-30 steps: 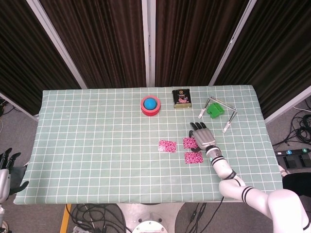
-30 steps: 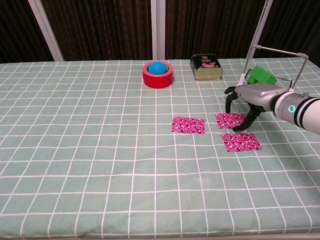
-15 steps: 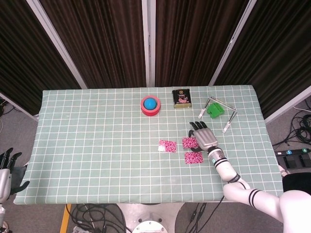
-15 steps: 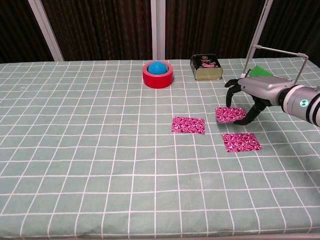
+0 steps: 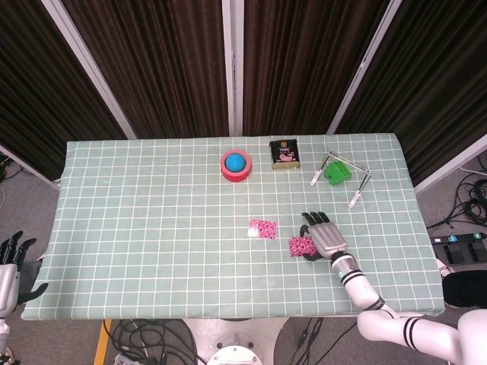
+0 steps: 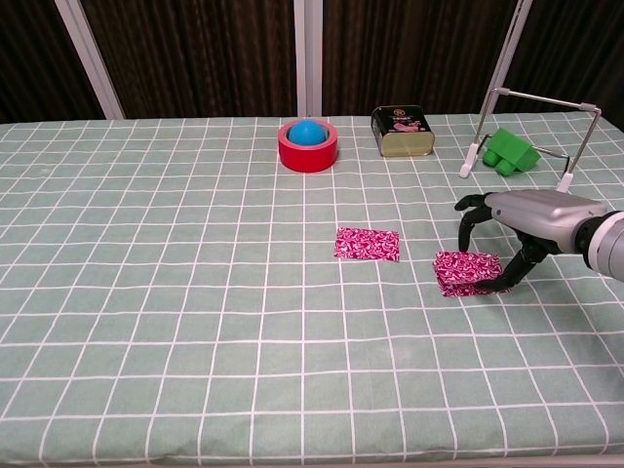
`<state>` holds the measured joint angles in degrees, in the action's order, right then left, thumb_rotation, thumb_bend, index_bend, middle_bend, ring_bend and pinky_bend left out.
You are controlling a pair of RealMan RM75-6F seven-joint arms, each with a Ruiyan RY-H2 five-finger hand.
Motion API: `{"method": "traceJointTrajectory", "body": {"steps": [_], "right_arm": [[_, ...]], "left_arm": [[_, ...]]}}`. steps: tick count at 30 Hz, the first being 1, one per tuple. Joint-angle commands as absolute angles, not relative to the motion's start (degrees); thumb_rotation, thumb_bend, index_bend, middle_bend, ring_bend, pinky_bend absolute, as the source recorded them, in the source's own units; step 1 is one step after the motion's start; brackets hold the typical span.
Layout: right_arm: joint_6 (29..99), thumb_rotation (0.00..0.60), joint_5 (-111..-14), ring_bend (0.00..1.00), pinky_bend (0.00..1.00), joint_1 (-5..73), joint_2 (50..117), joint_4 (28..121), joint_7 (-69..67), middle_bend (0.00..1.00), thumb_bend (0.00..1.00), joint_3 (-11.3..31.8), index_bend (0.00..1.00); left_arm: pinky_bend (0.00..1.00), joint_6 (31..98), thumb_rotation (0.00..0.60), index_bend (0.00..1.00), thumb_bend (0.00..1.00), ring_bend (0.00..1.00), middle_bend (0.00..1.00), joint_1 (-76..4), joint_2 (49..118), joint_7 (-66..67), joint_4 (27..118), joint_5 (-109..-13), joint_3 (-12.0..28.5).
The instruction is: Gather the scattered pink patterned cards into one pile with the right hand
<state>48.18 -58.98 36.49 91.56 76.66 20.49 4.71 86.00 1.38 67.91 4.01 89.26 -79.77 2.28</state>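
Note:
One pink patterned card (image 6: 368, 244) (image 5: 263, 228) lies flat on the green checked cloth near the middle. To its right my right hand (image 6: 522, 222) (image 5: 326, 237) pinches a second pink card (image 6: 466, 269) (image 5: 300, 245) by its right edge. That card lies low over a third one, which is almost wholly covered. I cannot tell whether the two touch. My left hand (image 5: 14, 258) hangs off the table's near left corner, fingers apart and holding nothing.
At the back stand a red tape roll with a blue ball in it (image 6: 308, 144) (image 5: 236, 165), a dark tin (image 6: 402, 131) (image 5: 284, 154), and a green block (image 6: 511, 150) (image 5: 335, 172) under a thin metal frame (image 6: 577, 146).
My right hand has lifted the upper right card and carried it toward the table's near edge, over the lower card. The middle card has not moved.

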Motion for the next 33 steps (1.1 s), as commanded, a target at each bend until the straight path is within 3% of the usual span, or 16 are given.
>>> {"method": "traceJointTrajectory", "body": {"steps": [1, 33], "right_arm": [[48.4, 0.536, -59.7, 0.0, 0.0, 36.4, 92.7, 75.3, 20.2, 0.05, 0.15, 4.4, 0.42], [47.6, 0.481, -63.5, 0.0, 0.0, 36.5, 92.6, 73.6, 18.3, 0.05, 0.15, 3.6, 0.37]], "left_arm": [[0.15, 86.0, 0.6, 0.22, 0.08, 0.11, 0.16, 1.5, 67.9, 4.0, 89.2, -79.7, 2.2], [0.15, 86.5, 0.6, 0.22, 0.08, 0.11, 0.16, 1.8, 67.9, 4.0, 89.2, -79.8, 2.2]]}}
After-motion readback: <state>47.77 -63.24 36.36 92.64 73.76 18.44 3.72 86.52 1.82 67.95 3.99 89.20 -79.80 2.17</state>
